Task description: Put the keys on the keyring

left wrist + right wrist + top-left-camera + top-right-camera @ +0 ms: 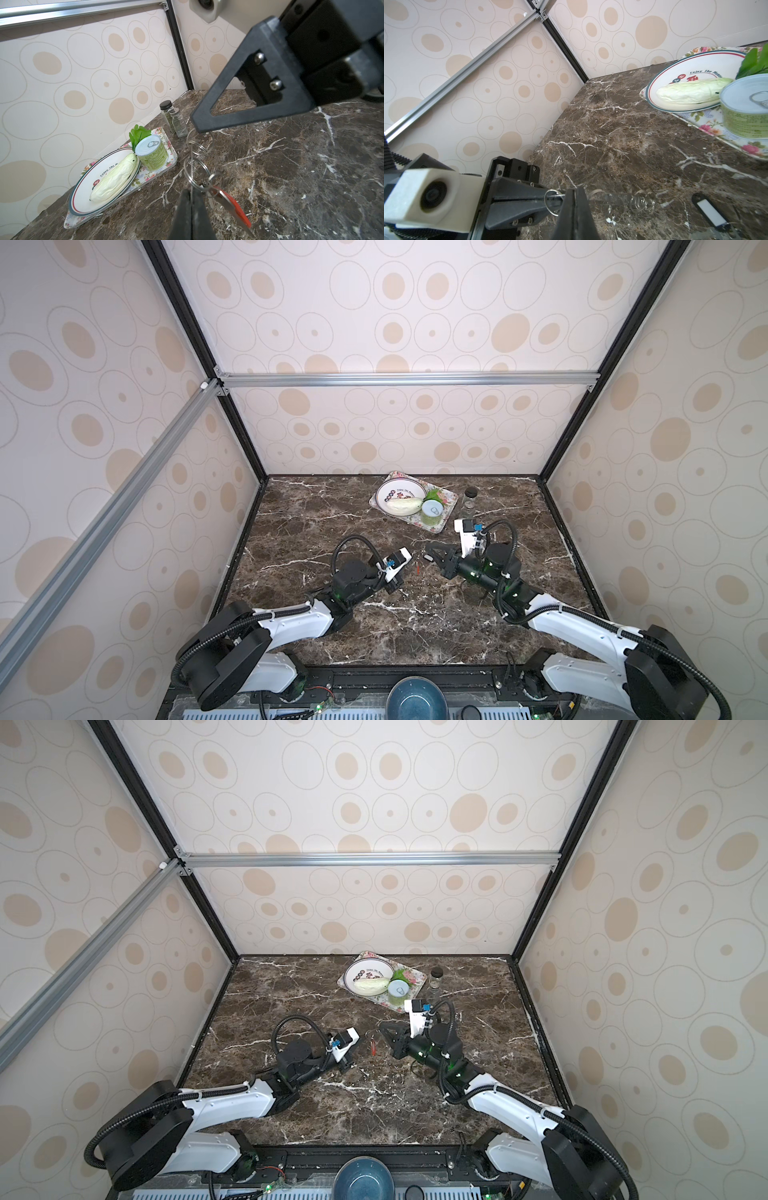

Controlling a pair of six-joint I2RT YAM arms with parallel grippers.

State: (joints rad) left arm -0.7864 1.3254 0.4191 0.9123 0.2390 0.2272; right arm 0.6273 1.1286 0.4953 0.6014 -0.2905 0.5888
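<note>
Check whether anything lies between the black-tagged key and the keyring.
Nothing visible does: only marble table shows between the black-tagged key and the keyring. Both the left pincer and right pincer are shut on that keyring, so neither is free.

Oval-patterned walls (395,302) enclose a dark marble table (415,614).

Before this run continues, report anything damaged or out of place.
The keyring, held taut between left pincer and right pincer, looks deformed: its wire coils are pulled apart like a spring. The red-tagged key hangs from it; the black-tagged key lies apart on the marble table.
</note>
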